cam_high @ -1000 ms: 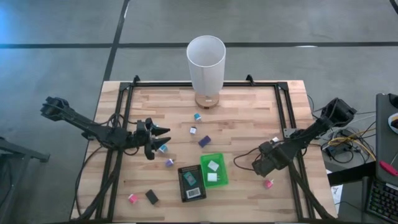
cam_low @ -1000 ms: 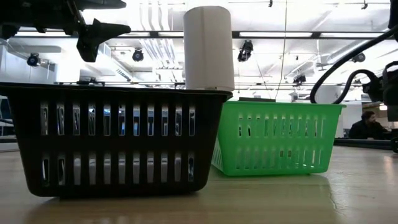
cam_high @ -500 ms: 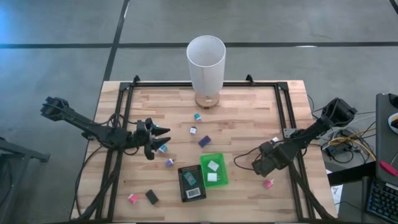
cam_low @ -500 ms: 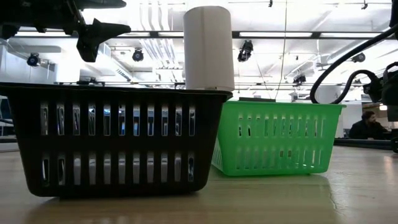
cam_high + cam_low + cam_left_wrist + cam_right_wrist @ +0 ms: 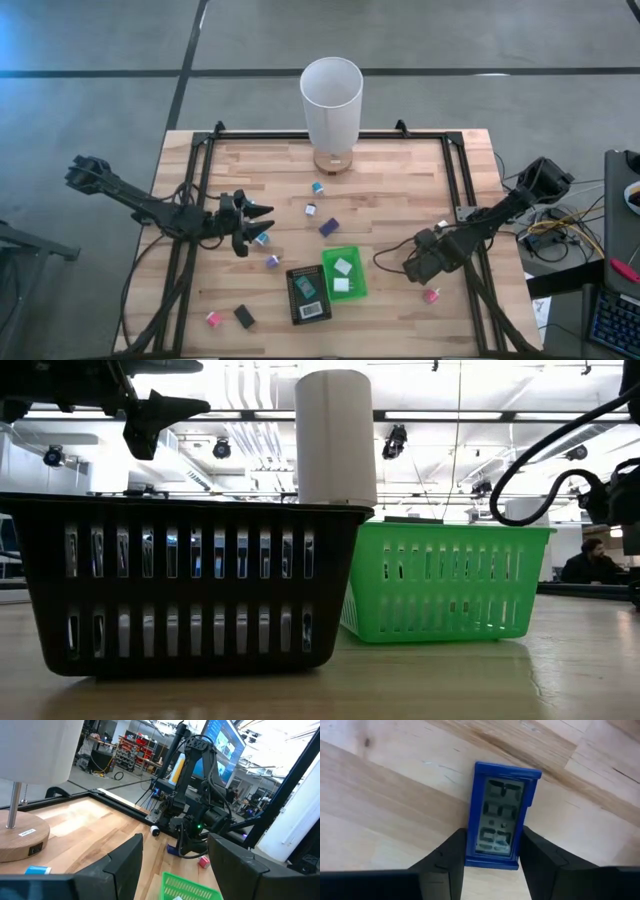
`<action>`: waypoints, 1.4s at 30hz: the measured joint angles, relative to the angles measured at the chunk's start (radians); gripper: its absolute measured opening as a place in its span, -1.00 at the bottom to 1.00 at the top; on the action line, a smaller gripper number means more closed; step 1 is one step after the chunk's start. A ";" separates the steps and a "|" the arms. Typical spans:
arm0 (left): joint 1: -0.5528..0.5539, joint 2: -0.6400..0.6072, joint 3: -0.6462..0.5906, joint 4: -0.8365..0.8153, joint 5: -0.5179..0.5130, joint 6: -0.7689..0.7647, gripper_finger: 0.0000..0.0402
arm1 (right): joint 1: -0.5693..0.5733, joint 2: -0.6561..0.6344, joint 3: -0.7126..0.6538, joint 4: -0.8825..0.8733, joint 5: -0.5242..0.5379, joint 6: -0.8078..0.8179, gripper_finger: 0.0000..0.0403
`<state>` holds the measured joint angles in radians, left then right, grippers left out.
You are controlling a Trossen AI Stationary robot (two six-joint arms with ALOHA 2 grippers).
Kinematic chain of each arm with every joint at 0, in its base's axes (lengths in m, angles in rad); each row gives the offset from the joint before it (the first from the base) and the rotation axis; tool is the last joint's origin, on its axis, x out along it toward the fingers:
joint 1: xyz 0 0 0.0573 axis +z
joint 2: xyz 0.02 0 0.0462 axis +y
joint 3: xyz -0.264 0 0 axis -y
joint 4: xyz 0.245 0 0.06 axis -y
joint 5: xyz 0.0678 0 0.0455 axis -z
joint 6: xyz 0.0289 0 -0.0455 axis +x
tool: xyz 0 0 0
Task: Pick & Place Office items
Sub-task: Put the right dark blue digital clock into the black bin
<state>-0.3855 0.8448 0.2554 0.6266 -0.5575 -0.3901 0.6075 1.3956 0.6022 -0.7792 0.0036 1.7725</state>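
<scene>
The office items lie scattered on the wooden table. My right gripper [image 5: 412,268] points down right of the green tray [image 5: 356,283], shut on a blue rectangular item [image 5: 500,805] with a grey window that lies flat on the wood. A pink item [image 5: 431,295] lies just nearside of it. My left gripper [image 5: 262,214] hovers open and level above the table's left part, with a teal item [image 5: 262,238] below it. Purple items [image 5: 329,227] and a teal-and-white one [image 5: 317,187] rest mid-table. A pink item [image 5: 213,319] and a black one [image 5: 244,317] lie near the front left. My right gripper pinches the blue item's two long sides [image 5: 471,827] between its two fingers, at one end of the item. The fingers [image 5: 451,855] come from above, pointing down, and lie across it. The item lies flat on the table, window up.
A tall white cylinder [image 5: 331,100] on a wooden foot stands at the far middle. The black tray [image 5: 296,300] sits beside the green tray, which holds white items. A black frame [image 5: 455,170] runs along the table's edges. A small white item [image 5: 441,225] lies at the right.
</scene>
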 joint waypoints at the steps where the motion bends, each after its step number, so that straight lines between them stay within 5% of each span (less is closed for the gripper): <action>1: 0.000 0.000 0.000 0.000 0.000 0.000 0.13 | 0.000 0.000 0.000 0.000 -0.001 -0.004 -0.30; 15: 0.000 0.000 0.000 0.000 0.000 0.000 0.13 | 0.002 0.000 0.001 -0.022 0.039 -0.103 -0.30; 23: 0.000 0.000 0.000 0.000 0.000 0.000 0.13 | 0.002 0.006 0.032 -0.138 0.189 -0.208 -0.30; 33: -0.001 0.000 0.000 0.000 -0.004 0.000 0.13 | 0.003 0.044 0.260 -0.417 0.360 -0.338 -0.30; 42: 0.000 0.002 0.000 0.001 -0.009 -0.014 0.13 | 0.001 0.277 0.556 -0.604 0.434 -0.491 -0.30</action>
<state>-0.3855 0.8471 0.2554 0.6271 -0.5667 -0.4041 0.6086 1.6728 1.1577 -1.3831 0.4371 1.2819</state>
